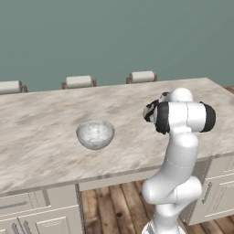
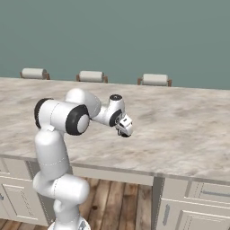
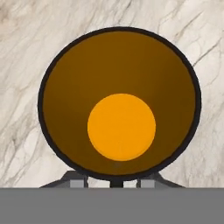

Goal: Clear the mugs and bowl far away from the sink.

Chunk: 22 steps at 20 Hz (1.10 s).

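The dark mug with its orange-brown inside stands upright on the marble counter, seen straight from above in the hand view. My gripper hangs just over its near rim, and the fingers stand apart on either side of the handle with pale gaps between. In the right base view the gripper points down close over the counter, in front of the arm. The white-grey marble bowl sits alone on the counter, well to the left of the arm. The sink is out of view.
Three stools line the far side of the long island counter. White cabinets run below its near edge. Wide bare marble lies to the right of the gripper.
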Tool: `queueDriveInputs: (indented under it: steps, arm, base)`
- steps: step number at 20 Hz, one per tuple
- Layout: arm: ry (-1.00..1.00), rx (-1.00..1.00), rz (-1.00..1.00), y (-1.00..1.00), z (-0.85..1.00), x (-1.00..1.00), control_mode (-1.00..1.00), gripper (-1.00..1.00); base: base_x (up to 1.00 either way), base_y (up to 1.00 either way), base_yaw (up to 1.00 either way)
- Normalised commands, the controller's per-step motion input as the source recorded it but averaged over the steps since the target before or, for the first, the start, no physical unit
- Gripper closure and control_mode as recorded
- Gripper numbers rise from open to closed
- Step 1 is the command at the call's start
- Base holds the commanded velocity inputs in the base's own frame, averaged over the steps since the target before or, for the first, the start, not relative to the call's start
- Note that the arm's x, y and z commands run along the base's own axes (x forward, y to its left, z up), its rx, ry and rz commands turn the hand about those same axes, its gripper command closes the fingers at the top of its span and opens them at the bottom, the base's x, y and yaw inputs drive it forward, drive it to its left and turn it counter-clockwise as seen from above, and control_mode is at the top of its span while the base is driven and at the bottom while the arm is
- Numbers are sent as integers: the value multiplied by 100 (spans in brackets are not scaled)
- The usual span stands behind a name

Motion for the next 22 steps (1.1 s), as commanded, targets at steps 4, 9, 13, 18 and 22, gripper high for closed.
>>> queueDriveInputs:
  steps: [4,9,13,18,22]
  arm:
    - [-1,0,0,0,37,-2,-100,-100]
    - [-4,0,0,0,81,-46,-100,-100]
    - [-13,0,0,4,92,-95,-100,-100]
    - [-37,0,-3,3,71,-100,-100,-100]
    - [-68,-1,-5,11,66,-100,-100,-100]
  base:
    - [0,0,0]
    - [0,0,0]
    - [0,0,0]
    - [0,0,0]
    - [0,0,0]
